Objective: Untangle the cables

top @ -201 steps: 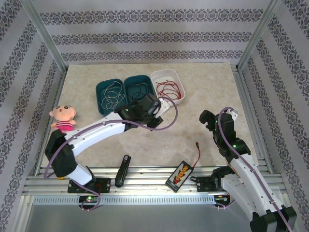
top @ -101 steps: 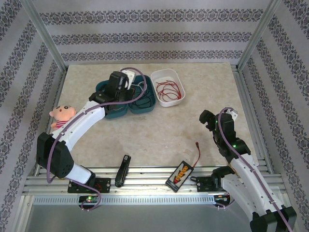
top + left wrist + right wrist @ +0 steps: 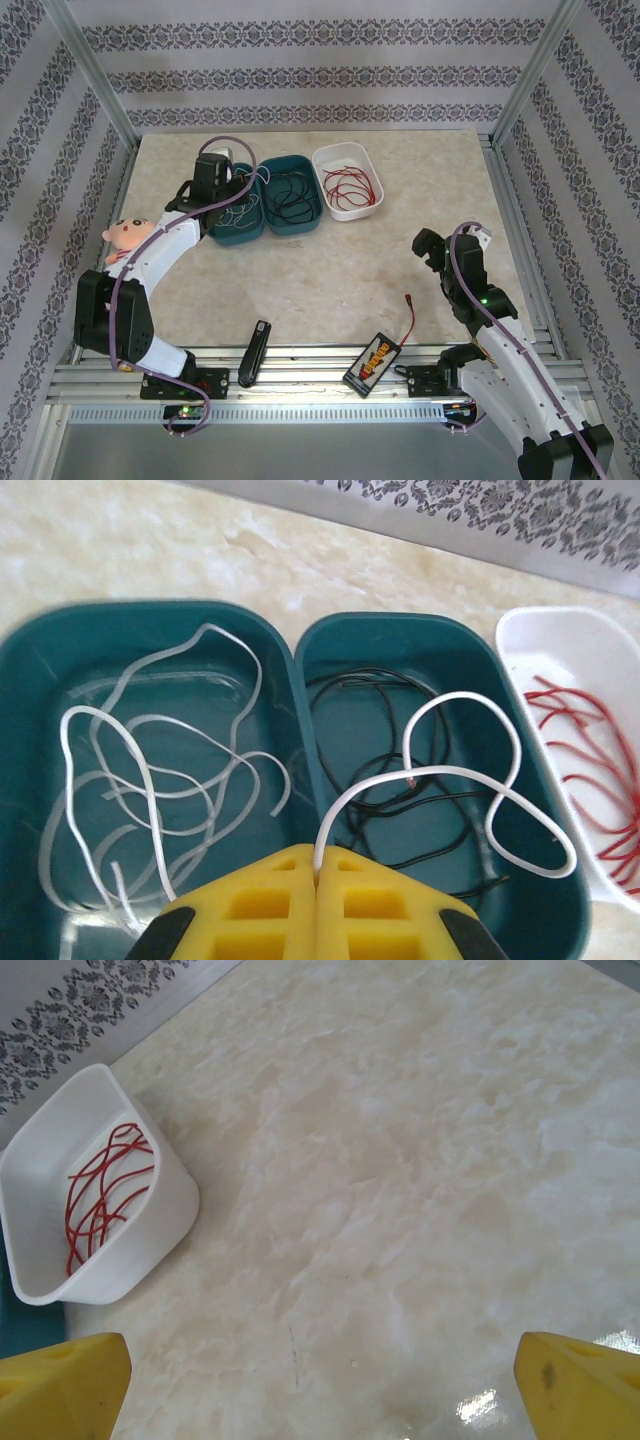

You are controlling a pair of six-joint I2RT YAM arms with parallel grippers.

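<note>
Over the teal trays (image 3: 303, 710), left pincer (image 3: 317, 865) (shifted leftward) grips the white cable (image 3: 430, 771).

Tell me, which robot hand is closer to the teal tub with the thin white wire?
Left. The left gripper hovers just above the teal plastic tub, pinching the thin white wire. The right gripper sits open, far off to the right.

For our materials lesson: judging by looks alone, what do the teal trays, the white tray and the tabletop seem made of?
Teal trays: probably moulded plastic, glossy; soft highlights, rounded corners.
White tray: likely plastic too, smooth, duller; rounded rim.
Tabletop: cream marble-look veining, polished, with glare; stone or printed laminate, unclear.
</note>
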